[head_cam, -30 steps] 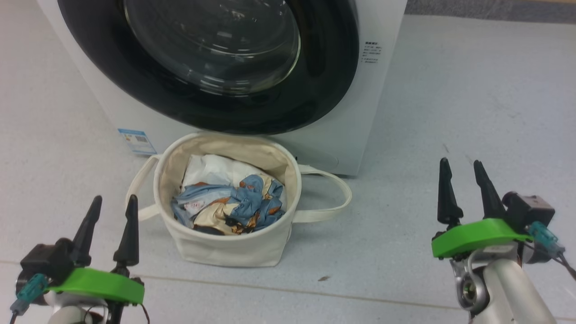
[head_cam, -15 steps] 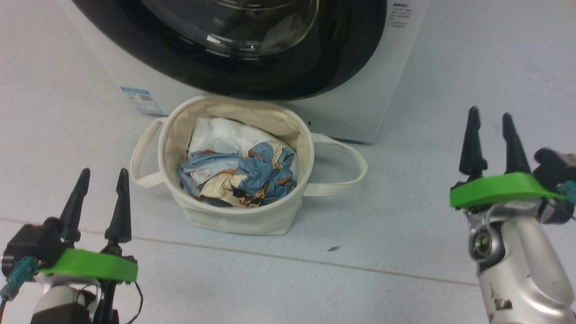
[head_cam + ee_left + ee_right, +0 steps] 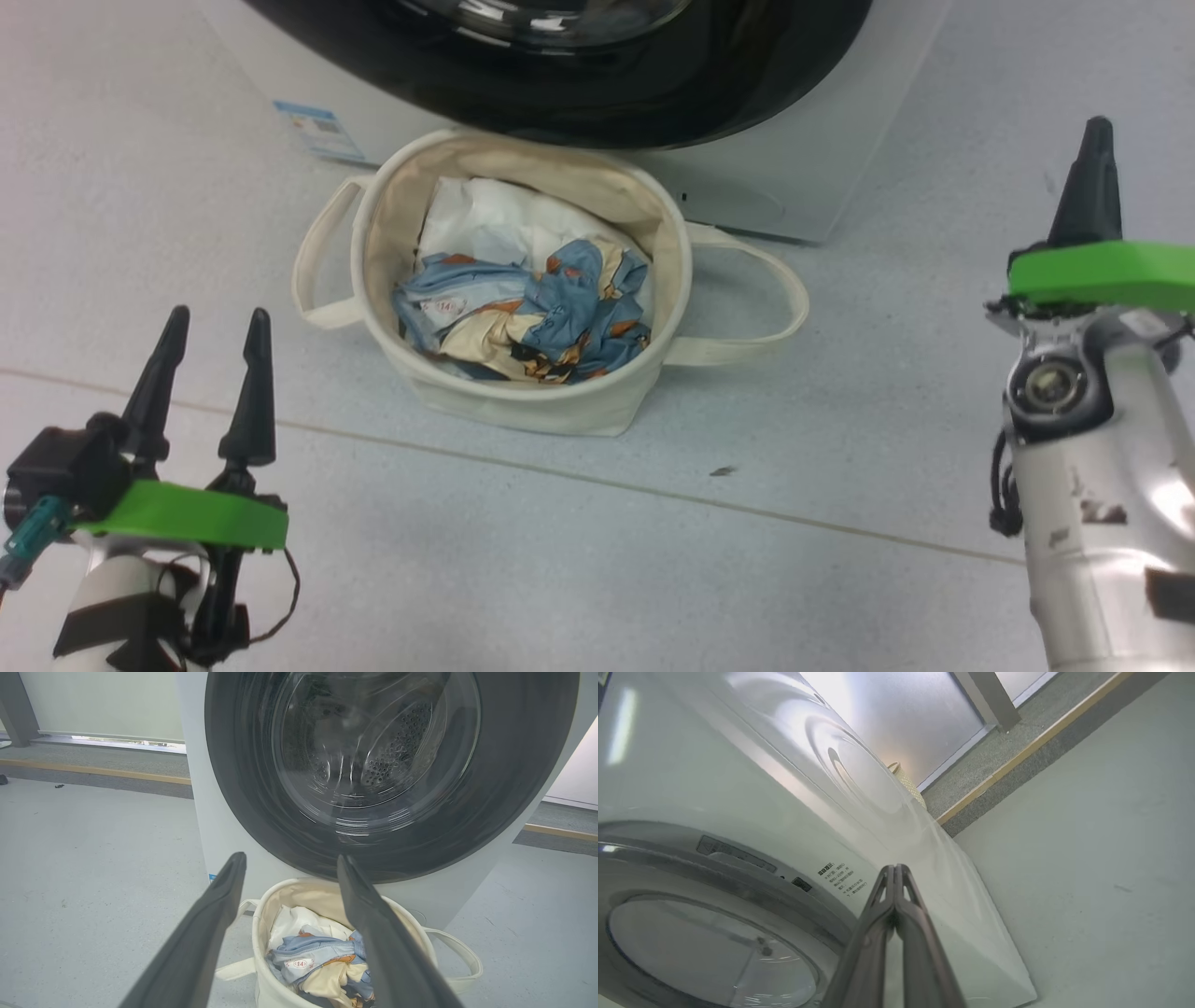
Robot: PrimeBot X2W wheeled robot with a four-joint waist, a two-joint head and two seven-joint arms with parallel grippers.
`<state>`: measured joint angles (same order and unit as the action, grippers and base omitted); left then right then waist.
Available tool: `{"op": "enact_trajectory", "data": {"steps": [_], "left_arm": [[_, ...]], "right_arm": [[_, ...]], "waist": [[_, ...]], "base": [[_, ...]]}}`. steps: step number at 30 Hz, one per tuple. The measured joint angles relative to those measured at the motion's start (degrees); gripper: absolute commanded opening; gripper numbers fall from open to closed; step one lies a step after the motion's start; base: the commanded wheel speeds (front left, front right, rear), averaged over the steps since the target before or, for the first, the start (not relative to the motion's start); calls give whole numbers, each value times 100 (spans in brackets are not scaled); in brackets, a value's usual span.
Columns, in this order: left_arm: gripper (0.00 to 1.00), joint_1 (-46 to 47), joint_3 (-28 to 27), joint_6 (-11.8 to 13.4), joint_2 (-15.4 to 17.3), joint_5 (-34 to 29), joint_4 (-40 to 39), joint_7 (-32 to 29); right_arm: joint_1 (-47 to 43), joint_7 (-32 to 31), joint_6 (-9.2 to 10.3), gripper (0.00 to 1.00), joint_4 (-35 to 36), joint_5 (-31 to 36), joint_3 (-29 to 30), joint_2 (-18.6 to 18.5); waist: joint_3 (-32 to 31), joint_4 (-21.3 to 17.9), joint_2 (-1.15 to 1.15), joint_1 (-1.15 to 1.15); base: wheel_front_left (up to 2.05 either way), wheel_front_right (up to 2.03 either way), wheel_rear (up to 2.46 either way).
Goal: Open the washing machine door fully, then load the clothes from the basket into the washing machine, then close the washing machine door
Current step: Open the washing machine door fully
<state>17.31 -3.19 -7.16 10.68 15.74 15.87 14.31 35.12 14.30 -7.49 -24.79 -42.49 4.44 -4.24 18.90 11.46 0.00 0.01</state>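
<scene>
Left gripper, right gripper: black tapered fingers, green brackets. Right forearm silver, scuffed. Left: teal connector, dark cable.

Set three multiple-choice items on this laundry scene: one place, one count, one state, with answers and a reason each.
1. Where is the basket? A) on the floor before the washing machine B) on top of the machine C) inside the drum
2. How many strap handles has the basket? A) one B) two C) four
3. How is the right gripper? A) wide open B) shut on cloth C) shut, empty
Answers: 1 A, it sits at the machine's foot; 2 B, one loop on each side; 3 C, its jaws meet with nothing between.
</scene>
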Motion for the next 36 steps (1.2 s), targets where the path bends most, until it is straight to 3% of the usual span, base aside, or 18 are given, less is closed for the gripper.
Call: {"op": "enact_trajectory", "data": {"steps": [3, 7, 14, 36], "left_arm": [[100, 70, 7, 0, 24, 16, 0, 0], [100, 96, 7, 0, 42, 59, -33, 0], [100, 219, -10, 0, 41, 59, -116, 0], [100, 274, 4, 0, 41, 59, -99, 0]], "right_arm": [[282, 0, 0, 0, -200, -1098, -44, -12], [710, -48, 1, 0, -446, -2056, -202, -216], [1409, -672, 1, 0, -706, -3150, -526, -421], [2624, -1686, 2, 0, -1215, -4024, -1129, -702]], "waist": [[116, 82, 0, 0], [273, 188, 0, 0], [486, 335, 0, -1], [759, 494, 0, -1]], "base": [[0, 0, 0], [0, 0, 0], [0, 0, 0], [0, 0, 0]]}}
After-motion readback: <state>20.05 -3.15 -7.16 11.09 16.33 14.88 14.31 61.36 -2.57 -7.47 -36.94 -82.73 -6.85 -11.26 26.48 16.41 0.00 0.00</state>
